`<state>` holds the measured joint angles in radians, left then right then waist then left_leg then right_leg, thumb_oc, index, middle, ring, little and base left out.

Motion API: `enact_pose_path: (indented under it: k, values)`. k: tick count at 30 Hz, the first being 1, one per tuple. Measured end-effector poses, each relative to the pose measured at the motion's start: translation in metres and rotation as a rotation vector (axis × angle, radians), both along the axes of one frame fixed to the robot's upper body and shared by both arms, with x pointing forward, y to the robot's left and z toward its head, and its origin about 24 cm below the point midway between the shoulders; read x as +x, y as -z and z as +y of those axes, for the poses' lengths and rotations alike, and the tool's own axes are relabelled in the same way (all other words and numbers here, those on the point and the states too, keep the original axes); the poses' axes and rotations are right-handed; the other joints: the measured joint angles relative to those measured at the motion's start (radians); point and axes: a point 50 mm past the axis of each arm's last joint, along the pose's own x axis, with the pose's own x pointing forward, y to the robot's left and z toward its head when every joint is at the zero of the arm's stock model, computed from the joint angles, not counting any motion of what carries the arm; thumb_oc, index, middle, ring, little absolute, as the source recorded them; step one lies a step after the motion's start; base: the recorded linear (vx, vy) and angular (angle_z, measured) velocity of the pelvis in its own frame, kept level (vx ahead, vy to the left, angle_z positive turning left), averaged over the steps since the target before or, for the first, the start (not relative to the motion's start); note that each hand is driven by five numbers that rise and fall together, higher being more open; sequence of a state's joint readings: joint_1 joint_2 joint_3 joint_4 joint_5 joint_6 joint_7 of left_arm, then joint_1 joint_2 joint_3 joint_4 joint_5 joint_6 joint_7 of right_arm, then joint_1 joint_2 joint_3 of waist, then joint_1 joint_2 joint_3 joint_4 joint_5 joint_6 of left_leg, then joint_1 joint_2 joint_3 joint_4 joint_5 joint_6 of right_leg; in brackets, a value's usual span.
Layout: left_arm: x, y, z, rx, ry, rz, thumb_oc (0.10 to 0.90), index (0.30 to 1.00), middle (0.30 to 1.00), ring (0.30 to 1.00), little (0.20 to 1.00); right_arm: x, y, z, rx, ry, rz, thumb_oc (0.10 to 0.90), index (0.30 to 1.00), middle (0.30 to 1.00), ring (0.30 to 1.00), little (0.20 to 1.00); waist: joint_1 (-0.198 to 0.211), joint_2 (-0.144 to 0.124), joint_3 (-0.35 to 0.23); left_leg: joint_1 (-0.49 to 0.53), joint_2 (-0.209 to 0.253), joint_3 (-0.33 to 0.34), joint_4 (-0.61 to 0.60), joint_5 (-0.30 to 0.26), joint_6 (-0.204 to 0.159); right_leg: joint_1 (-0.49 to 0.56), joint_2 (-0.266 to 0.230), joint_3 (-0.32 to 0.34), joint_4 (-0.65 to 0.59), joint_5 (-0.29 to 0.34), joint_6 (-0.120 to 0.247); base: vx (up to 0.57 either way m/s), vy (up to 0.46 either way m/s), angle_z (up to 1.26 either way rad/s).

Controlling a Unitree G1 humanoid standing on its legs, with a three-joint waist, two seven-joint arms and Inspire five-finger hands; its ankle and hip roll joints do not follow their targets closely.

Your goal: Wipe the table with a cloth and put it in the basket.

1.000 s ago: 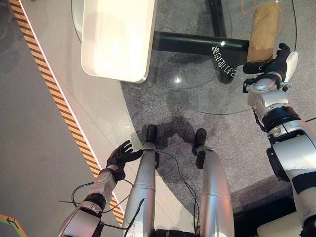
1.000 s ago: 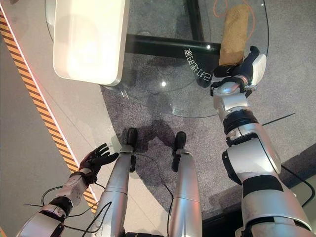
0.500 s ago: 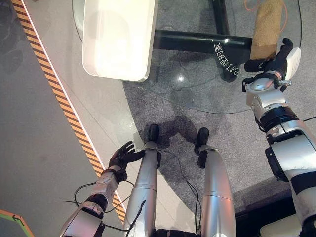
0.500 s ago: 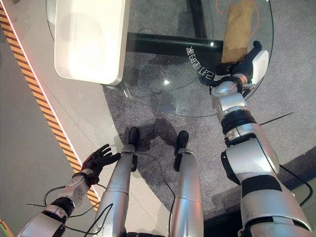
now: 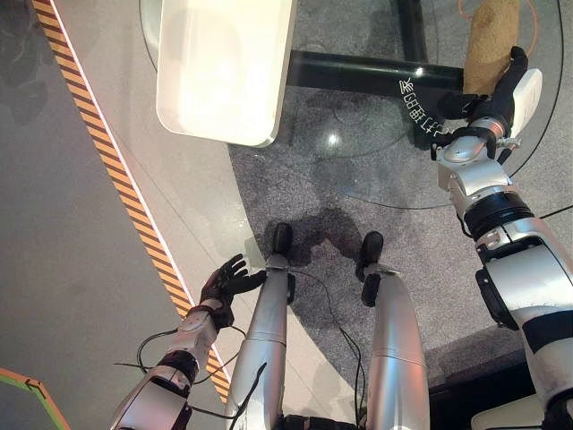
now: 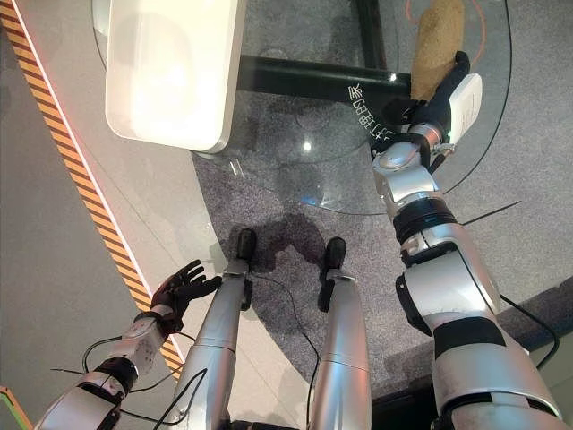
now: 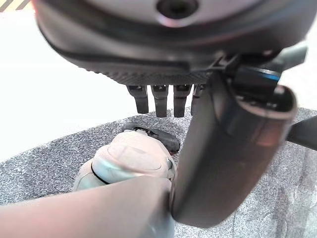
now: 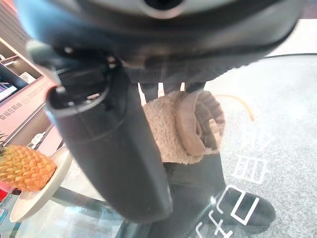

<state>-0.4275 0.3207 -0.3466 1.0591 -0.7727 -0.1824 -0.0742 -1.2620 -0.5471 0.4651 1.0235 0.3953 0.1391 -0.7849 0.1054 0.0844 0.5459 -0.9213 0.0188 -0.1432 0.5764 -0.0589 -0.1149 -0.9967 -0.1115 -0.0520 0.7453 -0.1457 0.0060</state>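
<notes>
Cloth pushed farther across the glass

Cloth [image 5: 491,40], a tan rolled towel, lies on the round glass tabletop [image 5: 358,175] near its far right edge, and over the last second it has slid away from the robot, its far end now running out past the top of the head views. The right hand [image 5: 501,94] has travelled with it and sits at the near end of the roll. In the right wrist view the cloth [image 8: 185,126] shows bunched just past the thumb, with the fingers [image 8: 159,90] reaching over it; they are still spread, so I judge the hand not yet closed on the cloth. The left hand [image 5: 228,279] hangs low beside the striped floor tape [image 5: 116,170], fingers spread and relaxed, holding nothing.

This reads as a grasp of the rolled towel being set up. A white tray [image 5: 224,72] rests on the tabletop's left side, well apart from the cloth. No basket is visible, so the drop-off is still ahead.
</notes>
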Motion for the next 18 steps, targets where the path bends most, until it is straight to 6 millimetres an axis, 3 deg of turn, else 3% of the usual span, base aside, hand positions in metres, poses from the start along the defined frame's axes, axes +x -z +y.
enact_pose_path:
  k: [7, 8, 9, 10, 18]
  values:
    - [0.000, 0.000, 0.000, -0.003, -0.001, -0.001, 0.800, 0.900, 0.900, 0.900, 0.900, 0.000, 0.004, -0.005, -0.004, 0.025, 0.041, 0.800, 0.900, 0.900, 0.900, 0.900, 0.001, 0.000, 0.000, -0.003, 0.000, -0.005, 0.000, 0.000, 0.000, 0.000, -0.002, -0.006, -0.001, -0.001, 0.000, 0.00, 0.000, 0.00]
    - [0.000, 0.000, 0.000, -0.004, -0.001, -0.001, 0.800, 0.900, 0.900, 0.900, 0.900, 0.000, 0.005, -0.006, -0.004, 0.031, 0.050, 0.704, 0.818, 0.818, 0.818, 0.804, 0.001, 0.000, 0.000, -0.003, -0.001, -0.005, 0.000, 0.000, 0.000, 0.000, -0.003, -0.007, -0.001, -0.001, 0.000, 0.00, 0.000, 0.00]
    - [0.000, 0.000, 0.000, -0.004, -0.001, -0.001, 0.800, 0.900, 0.900, 0.900, 0.900, 0.000, 0.006, -0.008, -0.004, 0.036, 0.061, 0.262, 0.439, 0.439, 0.439, 0.362, 0.001, 0.000, 0.000, -0.003, -0.001, -0.005, 0.000, 0.000, 0.000, 0.000, -0.004, -0.009, -0.001, -0.001, 0.000, 0.00, 0.000, 0.00]
    - [0.000, 0.000, 0.000, -0.004, -0.001, -0.003, 0.800, 0.900, 0.900, 0.900, 0.900, 0.000, 0.007, -0.010, -0.004, 0.043, 0.071, 0.100, 0.300, 0.300, 0.300, 0.200, 0.001, 0.000, 0.000, -0.004, -0.001, -0.006, 0.000, 0.000, 0.000, 0.000, -0.005, -0.011, -0.001, -0.001, 0.000, 0.00, 0.000, 0.00]
    - [0.000, 0.000, 0.000, -0.007, -0.001, -0.003, 0.800, 0.900, 0.900, 0.900, 0.900, -0.004, 0.003, -0.027, 0.015, 0.093, 0.094, 0.100, 0.300, 0.300, 0.300, 0.200, 0.001, 0.000, 0.000, -0.005, -0.001, -0.008, 0.000, 0.000, 0.000, 0.000, -0.006, -0.014, -0.001, -0.002, -0.001, 0.00, 0.000, 0.00]
